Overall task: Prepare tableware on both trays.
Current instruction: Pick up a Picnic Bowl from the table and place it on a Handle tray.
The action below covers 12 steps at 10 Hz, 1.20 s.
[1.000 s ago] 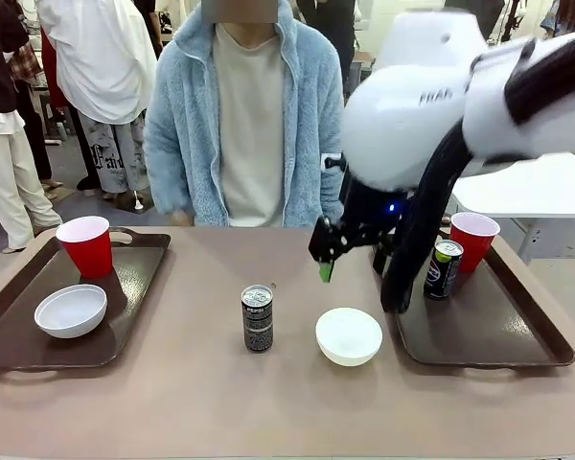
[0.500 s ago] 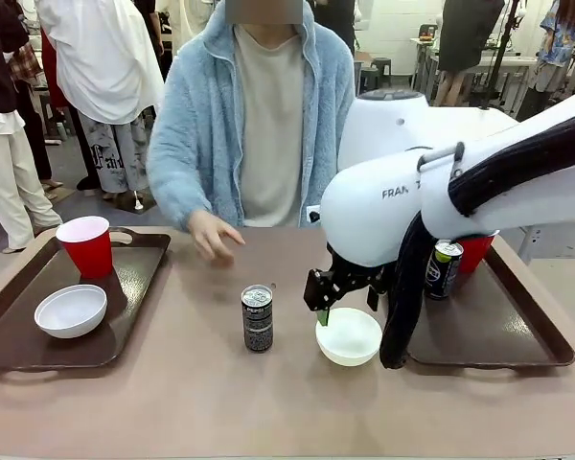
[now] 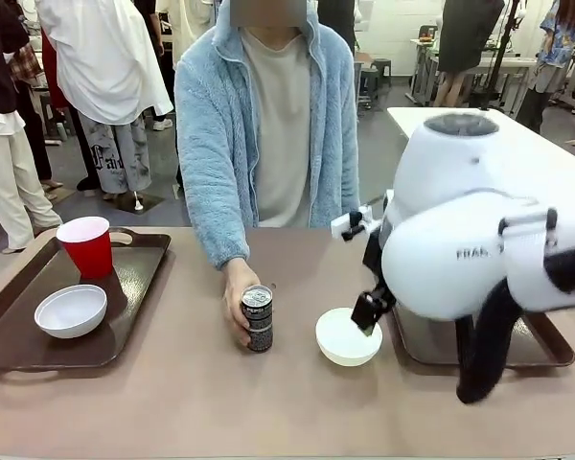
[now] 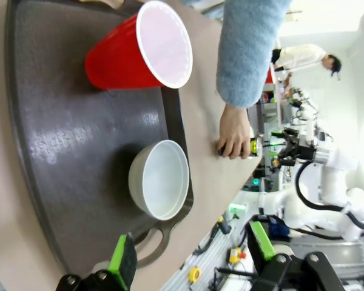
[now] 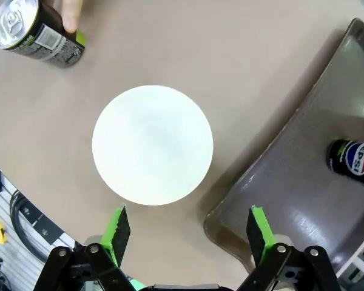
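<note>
Two trays [image 3: 139,278] [image 3: 426,343] lie on a tan tabletop [image 3: 172,402] in a busy room; both arms' jaws stand apart.

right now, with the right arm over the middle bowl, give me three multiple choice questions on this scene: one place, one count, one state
1. Where is the white bowl nearest the right gripper? A on the bare table beside the right tray; B on that tray; C in the person's hand.
2. How many things stand on the left tray? A one; B three; C two.
3. How do the right gripper's jaws stand? A shut on the bowl; B open above the bowl; C shut on a can.
Key: 1 A, table shows all around it; 2 C, a red cup and a second bowl; 3 B, jaws wide apart, gripping nothing.
</note>
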{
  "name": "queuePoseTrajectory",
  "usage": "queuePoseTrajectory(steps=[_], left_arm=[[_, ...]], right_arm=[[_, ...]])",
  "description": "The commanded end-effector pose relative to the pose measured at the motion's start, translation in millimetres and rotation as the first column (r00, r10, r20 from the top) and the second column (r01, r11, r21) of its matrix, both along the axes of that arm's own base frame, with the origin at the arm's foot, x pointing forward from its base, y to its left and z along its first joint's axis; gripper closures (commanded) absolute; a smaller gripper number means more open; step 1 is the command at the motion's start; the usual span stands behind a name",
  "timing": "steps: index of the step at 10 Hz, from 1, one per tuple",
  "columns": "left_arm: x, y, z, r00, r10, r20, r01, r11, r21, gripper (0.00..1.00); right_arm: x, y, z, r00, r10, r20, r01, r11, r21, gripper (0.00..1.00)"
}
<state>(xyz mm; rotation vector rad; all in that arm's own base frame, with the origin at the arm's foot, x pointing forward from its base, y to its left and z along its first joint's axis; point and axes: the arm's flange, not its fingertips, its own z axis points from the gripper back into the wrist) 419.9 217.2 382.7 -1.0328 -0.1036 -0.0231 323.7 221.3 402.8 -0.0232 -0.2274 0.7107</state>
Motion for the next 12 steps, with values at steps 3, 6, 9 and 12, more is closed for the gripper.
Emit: queuePoseTrajectory(steps=[3, 6, 9, 12], left_arm=[[-3.6, 0.3, 1.4, 1.000, -0.003, 0.006, 0.003, 1.000, 0.011, 0.03], [-3.6, 0.3, 1.4, 1.000, -0.003, 0.006, 0.003, 1.000, 0.011, 0.03], [-3.6, 0.3, 1.4, 1.000, -0.003, 0.006, 0.003, 1.000, 0.011, 0.03], [-3.6, 0.3, 1.4, 1.000, -0.003, 0.006, 0.003, 1.000, 0.011, 0.03]], right_arm=[[-36.1, -27.8, -28.5, 0.998, 0.052, -0.029, -0.051, 0.998, 0.035, 0.00], [0.6, -0.3, -1.5, 0.999, 0.035, -0.017, -0.034, 0.999, 0.009, 0.00], [0.6, -0.3, -1.5, 0.999, 0.035, -0.017, -0.034, 0.999, 0.009, 0.00], [20.9, 19.0, -12.0, 0.995, 0.045, -0.085, -0.039, 0.997, 0.063, 0.00]])
